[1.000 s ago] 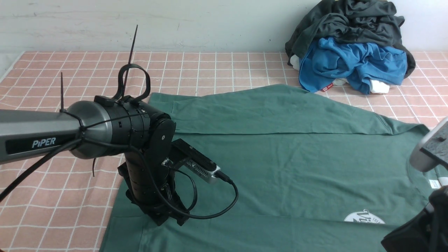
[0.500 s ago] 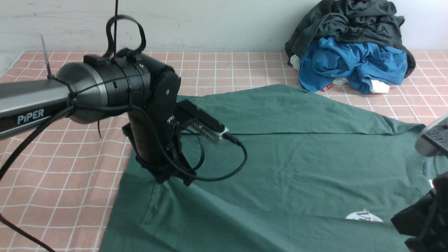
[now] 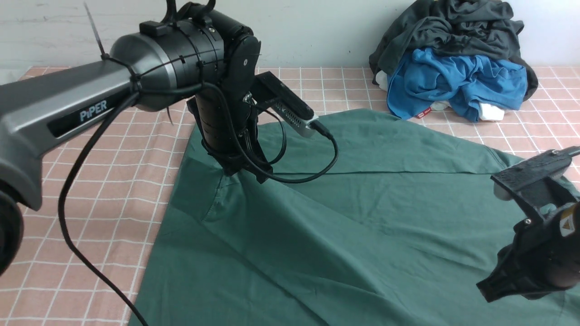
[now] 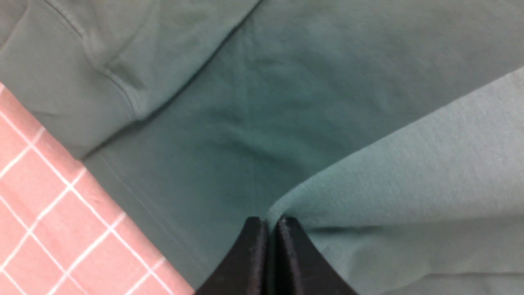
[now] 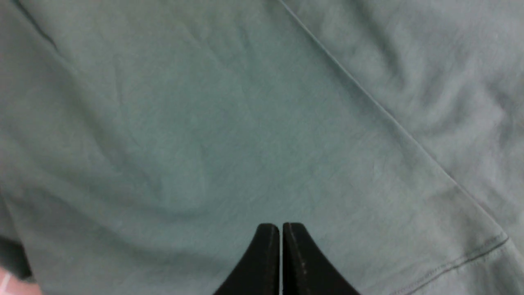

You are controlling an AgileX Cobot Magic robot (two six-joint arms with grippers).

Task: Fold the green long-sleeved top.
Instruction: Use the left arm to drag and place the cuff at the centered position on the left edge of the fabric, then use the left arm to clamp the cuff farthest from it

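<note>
Left wrist view: green long-sleeved top (image 4: 262,102) between tips of left tool (image 4: 267,223).

A pink checked tablecloth (image 3: 113,190) bears the green long-sleeved top (image 3: 362,217) and a clothes heap (image 3: 453,68).

Pink checked cloth (image 3: 290,86) spread flat; charcoal garment (image 3: 457,27) heaped over blue garment (image 3: 453,81), far right corner.

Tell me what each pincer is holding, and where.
Left pincer pinches the green top by a raised fold near its left edge. Right pincer is almost shut above the top; it holds nothing.
</note>
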